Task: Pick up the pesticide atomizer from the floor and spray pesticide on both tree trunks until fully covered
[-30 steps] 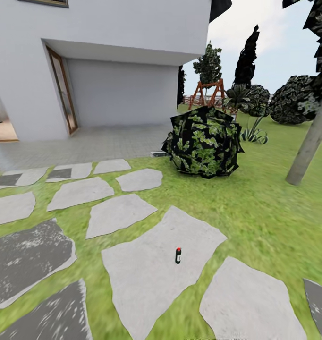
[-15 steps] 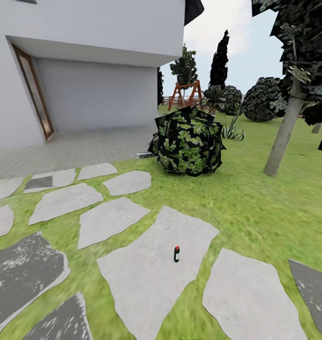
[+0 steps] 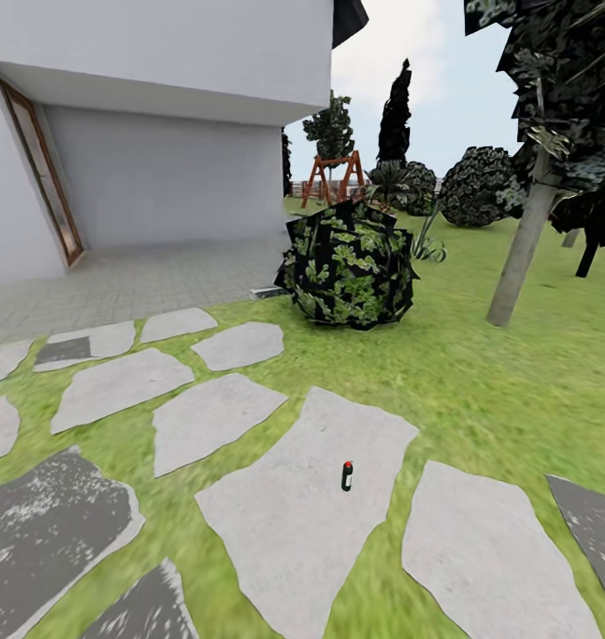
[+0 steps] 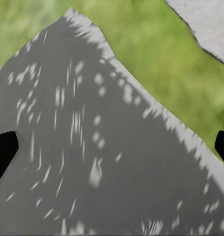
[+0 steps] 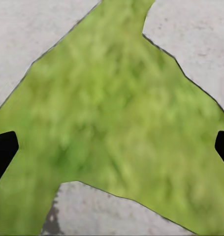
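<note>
The pesticide atomizer, a tiny dark bottle with a red top, stands upright on a large grey paving stone of the floor, low in the middle of the head view. One tree rises at the right, its pale grey tree trunk leaning out of the lawn well beyond the bottle. In the left wrist view my left gripper is open over a dark speckled stone, with nothing between its fingertips. My right gripper is open over grass between pale stones.
A round leafy bush sits on the lawn beyond the stepping stones. The white house with a brown-framed door stands at the left. A wooden swing frame, dark shrubs and a thin black-stemmed tree lie further back.
The whole head view has shifted, so the camera has moved: house and bush slid left and the tree at the right came into fuller view. The atomizer stands as before.
</note>
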`<state>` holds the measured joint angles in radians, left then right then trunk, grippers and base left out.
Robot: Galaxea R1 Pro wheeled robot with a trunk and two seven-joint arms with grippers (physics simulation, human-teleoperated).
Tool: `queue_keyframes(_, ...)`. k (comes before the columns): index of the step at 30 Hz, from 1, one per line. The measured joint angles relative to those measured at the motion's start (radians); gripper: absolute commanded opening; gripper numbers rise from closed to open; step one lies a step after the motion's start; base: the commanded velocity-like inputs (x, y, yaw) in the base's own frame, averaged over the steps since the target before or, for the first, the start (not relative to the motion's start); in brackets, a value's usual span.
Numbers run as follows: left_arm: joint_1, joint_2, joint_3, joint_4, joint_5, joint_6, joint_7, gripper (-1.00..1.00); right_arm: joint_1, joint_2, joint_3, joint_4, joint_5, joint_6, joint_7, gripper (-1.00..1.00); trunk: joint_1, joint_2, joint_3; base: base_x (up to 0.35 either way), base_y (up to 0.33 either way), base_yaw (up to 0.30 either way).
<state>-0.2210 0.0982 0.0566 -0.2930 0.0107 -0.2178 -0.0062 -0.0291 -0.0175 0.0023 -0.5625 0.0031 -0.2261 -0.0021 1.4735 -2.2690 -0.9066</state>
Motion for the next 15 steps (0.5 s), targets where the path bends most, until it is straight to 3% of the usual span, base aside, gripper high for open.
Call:
queue_keyframes(3,0.0,0.0,0.0,0.0,0.0,0.0,0.0,1.0,0.0,0.0,0.002,0.0,0.0,0.0,0.0,1.0,0.0,0.0,0.0,0.0,0.289,-0.001)
queue_keyframes(5,0.0,0.0,0.0,0.0,-0.001,0.0,0.0,1.0,0.0,0.001,0.002,0.0,0.0,-0.001,-0.001,1.0,0.0,0.0,0.001,0.0,0.016,-0.209)
queue_keyframes(15,0.0,0.0,0.0,0.0,-0.002,0.0,0.001,1.0,0.0,0.001,0.0,0.0,0.0,-0.001,-0.001,1.0,0.0,0.0,0.002,0.0,0.001,-0.292)
